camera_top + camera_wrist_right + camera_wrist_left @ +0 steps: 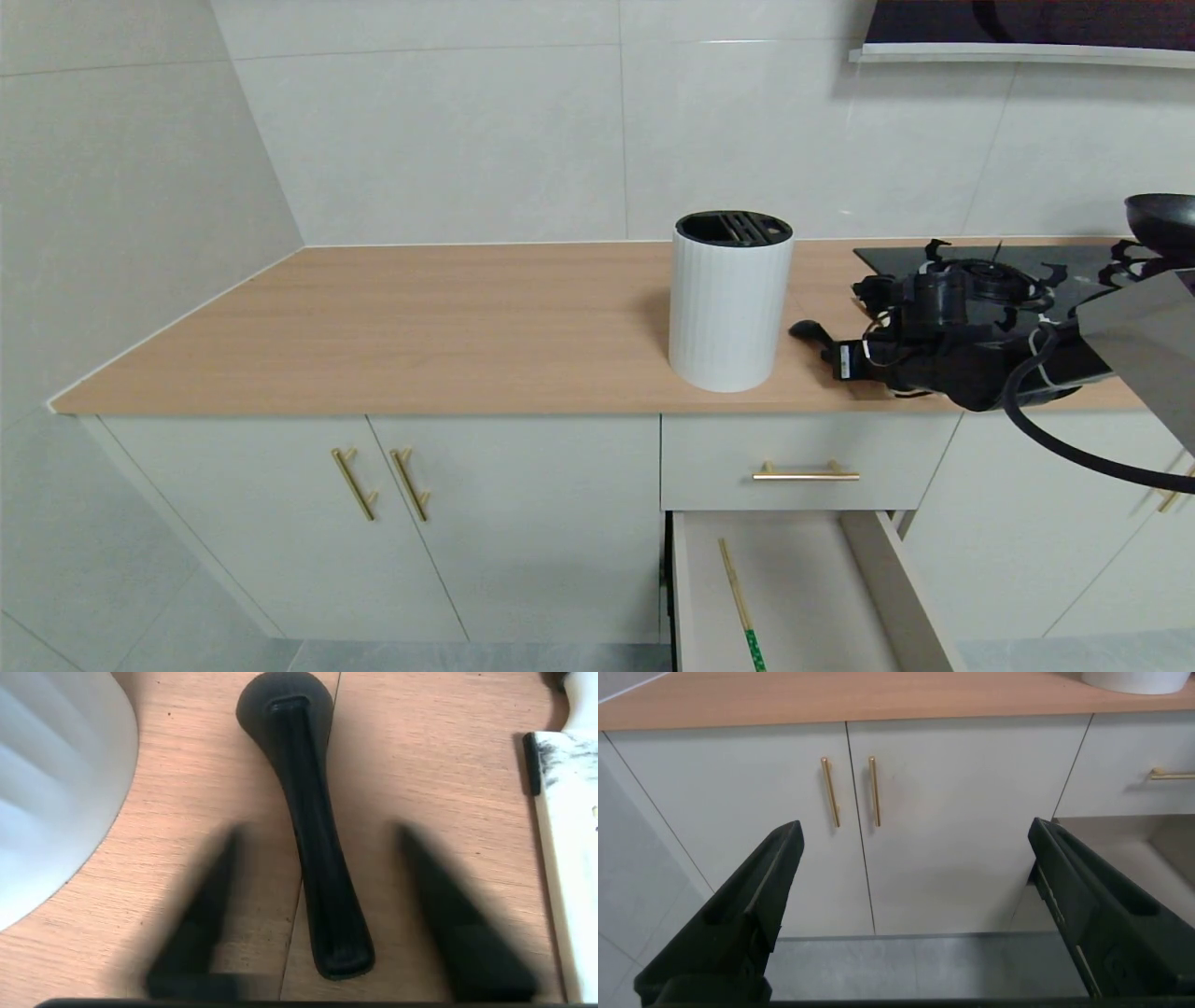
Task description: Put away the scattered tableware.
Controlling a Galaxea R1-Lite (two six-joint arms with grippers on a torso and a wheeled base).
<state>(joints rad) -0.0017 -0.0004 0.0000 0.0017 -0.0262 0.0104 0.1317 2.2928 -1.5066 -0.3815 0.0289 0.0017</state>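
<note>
A black utensil handle point(308, 812) lies flat on the wooden counter, just right of the white ribbed utensil holder point(730, 299); its rounded end point(805, 329) pokes out toward the holder. My right gripper point(316, 833) is low over the counter and open, one finger on each side of the handle without touching it. From the head view, that right gripper point(834, 353) sits at the stove's front left corner. My left gripper point(915, 829) hangs open and holds nothing, below counter height, facing the cabinet doors. A pair of chopsticks point(738, 597) lies in the open drawer point(892, 597).
A black gas hob point(990, 271) occupies the counter's right end, with a dark pan point(1162, 219) on it. The holder's wall point(47, 784) stands close beside the handle. The cabinet doors have gold pulls point(850, 791). A shut drawer point(805, 462) is above the open one.
</note>
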